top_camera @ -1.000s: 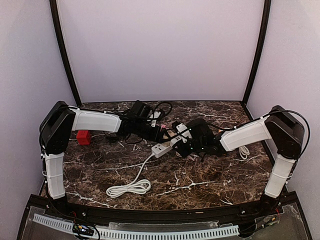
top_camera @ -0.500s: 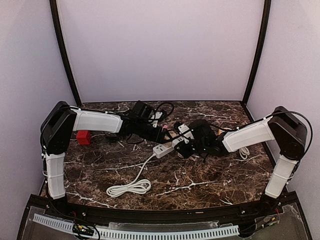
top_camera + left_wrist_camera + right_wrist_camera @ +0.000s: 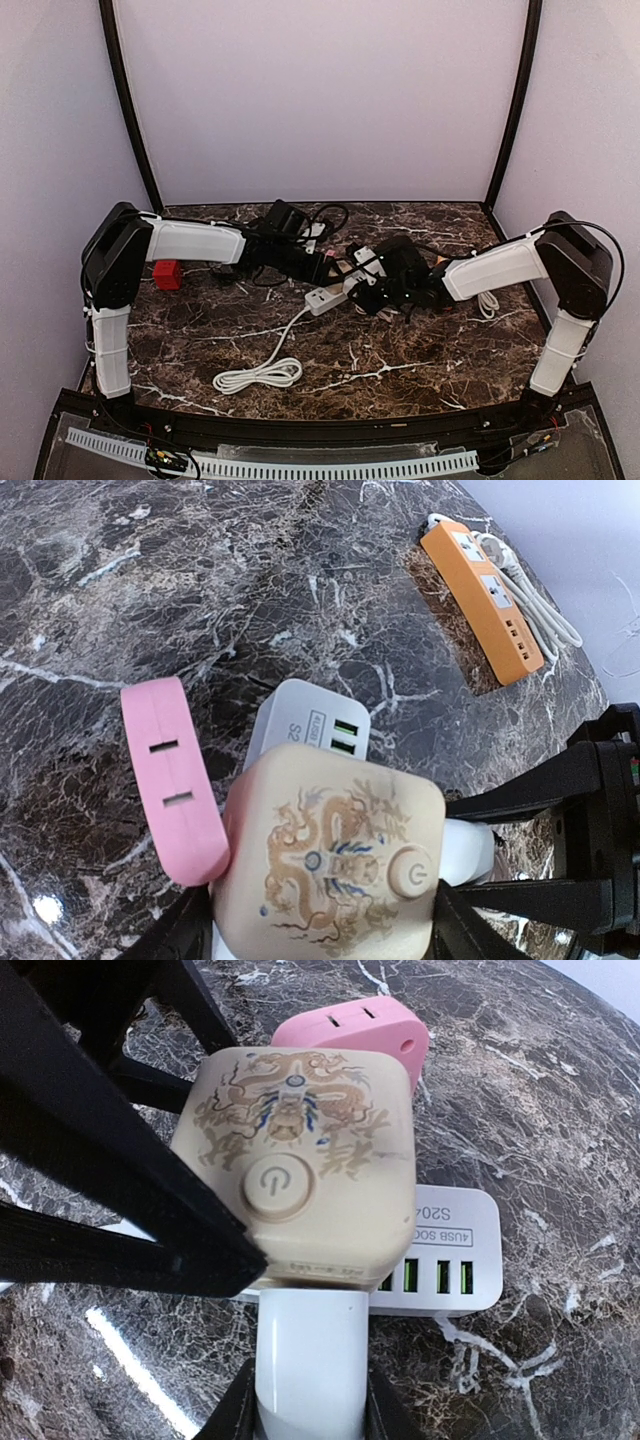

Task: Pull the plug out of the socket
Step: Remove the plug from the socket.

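A cream cube socket with a dragon print and a power button hangs above the table, with a pink plug on one side. My left gripper is shut on the cube, its black fingers on both sides. A white plug sits flush against the cube's face. My right gripper is shut on this white plug. In the top view the two grippers, left and right, meet at the table's middle.
A white USB power strip lies just below the cube, its cord coiled at the front. An orange power strip with a white cable lies beyond. A red block is at the left, and black gear at the back.
Almost nothing: the right arm has shifted very slightly. Both grippers keep their hold and the white plug stays against the cube.
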Available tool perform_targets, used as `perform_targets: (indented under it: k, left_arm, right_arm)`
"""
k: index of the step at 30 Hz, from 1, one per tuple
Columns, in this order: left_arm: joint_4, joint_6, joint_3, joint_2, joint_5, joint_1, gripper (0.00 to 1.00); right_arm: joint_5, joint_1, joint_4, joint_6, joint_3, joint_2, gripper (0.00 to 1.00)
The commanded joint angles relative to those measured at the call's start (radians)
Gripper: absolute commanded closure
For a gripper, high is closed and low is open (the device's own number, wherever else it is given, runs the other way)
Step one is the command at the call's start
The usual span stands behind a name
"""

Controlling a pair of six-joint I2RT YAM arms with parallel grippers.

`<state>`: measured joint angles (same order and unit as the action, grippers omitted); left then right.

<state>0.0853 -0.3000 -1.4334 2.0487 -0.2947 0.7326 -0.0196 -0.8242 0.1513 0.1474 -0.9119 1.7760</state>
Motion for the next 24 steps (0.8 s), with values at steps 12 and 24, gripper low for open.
perform_targets:
  k: [12, 24]
  left_arm:
    - [0.141, 0.009, 0.105, -0.089, 0.121, -0.085, 0.2]
    - [0.112, 0.043, 0.127, -0.129, 0.093, -0.073, 0.11]
  right_arm:
    - [0.041, -0.005, -0.263, -0.049, -0.137, 0.135, 1.0]
    - [0.099, -0.004, -0.211, -0.049, -0.13, 0.123, 1.0]
